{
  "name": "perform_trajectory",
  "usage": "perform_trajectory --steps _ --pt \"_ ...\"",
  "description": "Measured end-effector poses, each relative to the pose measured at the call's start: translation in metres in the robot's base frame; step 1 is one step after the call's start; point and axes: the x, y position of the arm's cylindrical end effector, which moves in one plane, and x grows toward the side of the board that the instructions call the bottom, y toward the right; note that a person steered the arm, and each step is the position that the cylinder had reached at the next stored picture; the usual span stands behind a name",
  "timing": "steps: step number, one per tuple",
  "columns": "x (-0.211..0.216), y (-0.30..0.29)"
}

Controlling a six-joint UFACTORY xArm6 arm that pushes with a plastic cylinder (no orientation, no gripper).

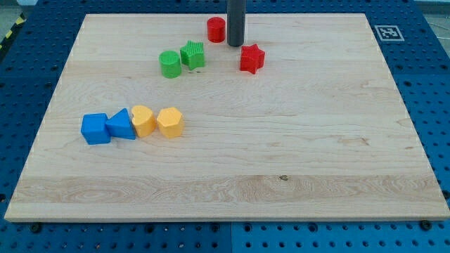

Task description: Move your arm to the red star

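The red star (251, 58) lies on the wooden board near the view's top, a little right of centre. My tip (235, 44) is the lower end of a dark rod coming down from the view's top edge. It stands just up and left of the red star, a small gap apart, and just right of a red cylinder (216, 29).
A green cylinder (169, 64) and a green star (193, 55) sit left of the red star. A blue cube (95, 129), a blue triangular block (121, 125) and two yellow blocks (143, 121) (170, 122) form a row at the view's left. A marker tag (387, 32) is at the board's top right corner.
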Motion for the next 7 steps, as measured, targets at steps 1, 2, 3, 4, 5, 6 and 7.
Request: perform_trajectory --steps 1,2,3,4,5,6,7 --pt "0.0 0.001" --pt "0.0 0.034" --pt "0.001 0.05" --pt "0.016 0.063" --pt "0.037 0.071" --pt "0.04 0.071" --pt "0.061 0.071"
